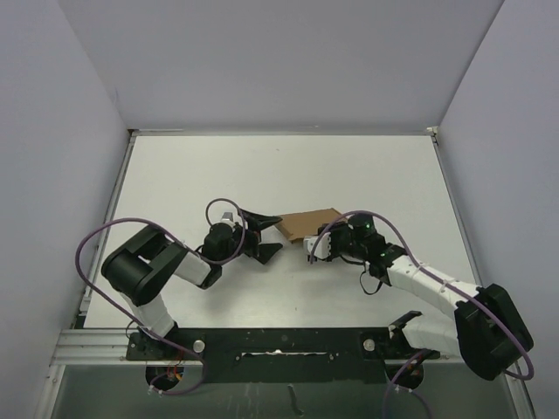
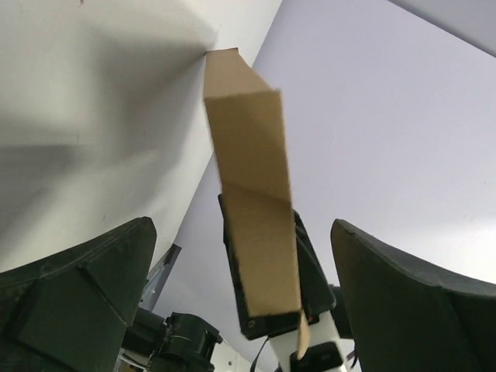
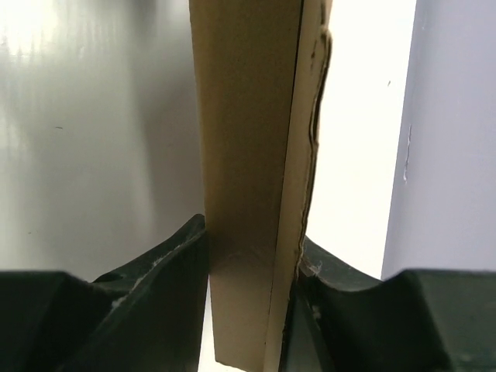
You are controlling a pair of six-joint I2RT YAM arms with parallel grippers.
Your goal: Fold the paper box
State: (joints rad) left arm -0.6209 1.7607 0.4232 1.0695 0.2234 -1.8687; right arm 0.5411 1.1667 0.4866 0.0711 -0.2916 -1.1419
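Two arms reach in from the near edge toward the middle of the table (image 1: 262, 166). The left arm sits bent low with a purple cable (image 1: 92, 244) looping off it. The left gripper (image 1: 279, 233) points right with its fingers (image 2: 81, 298) spread wide, one tip on the far side and one on the near side of the box's left end. In the left wrist view both dark fingers stand well apart, with open space between each and the cardboard, so no contact shows. The paper box (image 1: 306, 223) is mid-table between the two grippers, plain brown and thin. From above it shows as a slanted brown patch. In the left wrist view it is a narrow strip with a slanted crease across the middle, rising out of the far gripper. I can't tell whether it touches the table. The right gripper (image 1: 314, 240) points left and is clamped on the box's right end. In the right wrist view a dark finger presses each side of the cardboard. The box's layered edge faces the camera, with a wavy gap between layers on its right. The right arm runs back to the lower right corner. Pale walls (image 1: 288, 61) surround the table.
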